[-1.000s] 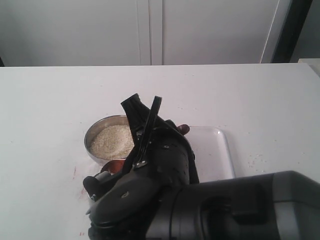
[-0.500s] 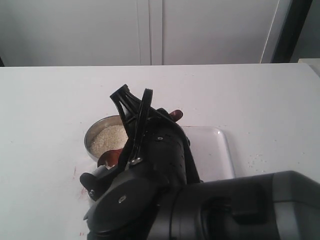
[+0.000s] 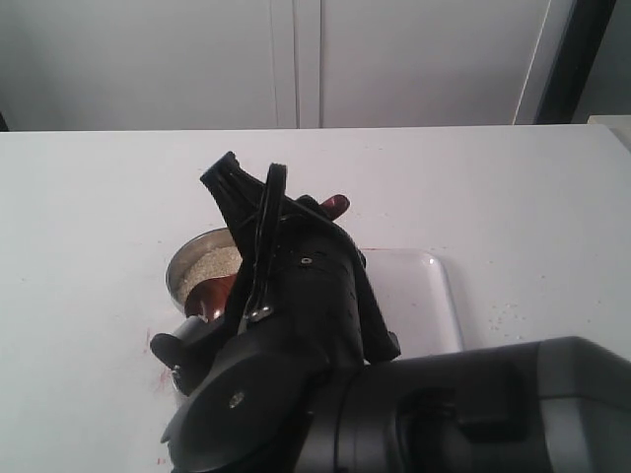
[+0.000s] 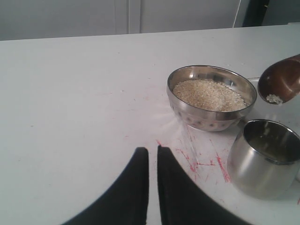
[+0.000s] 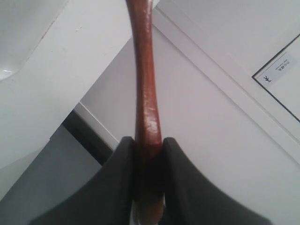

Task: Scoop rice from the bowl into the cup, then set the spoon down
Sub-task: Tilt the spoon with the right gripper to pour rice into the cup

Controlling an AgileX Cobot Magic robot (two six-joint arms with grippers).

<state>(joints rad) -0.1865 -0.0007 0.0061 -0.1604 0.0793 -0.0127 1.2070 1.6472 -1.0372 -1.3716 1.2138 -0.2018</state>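
Note:
The steel bowl (image 4: 212, 96) holds a bed of pale rice (image 4: 208, 93). Next to it stands the small steel cup (image 4: 265, 159); I cannot tell what is inside it. My right gripper (image 5: 149, 140) is shut on the handle of the wooden spoon (image 5: 146, 89). The spoon's head (image 4: 281, 83) hangs tilted above the gap between bowl and cup, with a few grains (image 4: 274, 99) clinging to it. In the exterior view the spoon head (image 3: 212, 291) sits over the bowl's (image 3: 192, 258) near rim, and the arm hides the cup. My left gripper (image 4: 153, 157) hovers over bare table, nearly shut and empty.
A clear plastic tray (image 3: 429, 296) lies right of the bowl, partly behind my right arm. Red scratch marks (image 4: 206, 161) streak the white table (image 4: 70, 93) near the cup. A few loose grains (image 3: 505, 315) lie right of the tray. White cabinet doors stand behind the table.
My right gripper has tilted to the left with the spoon, and the spoon head has risen from over the cup toward the bowl's near rim. The left arm has not moved.

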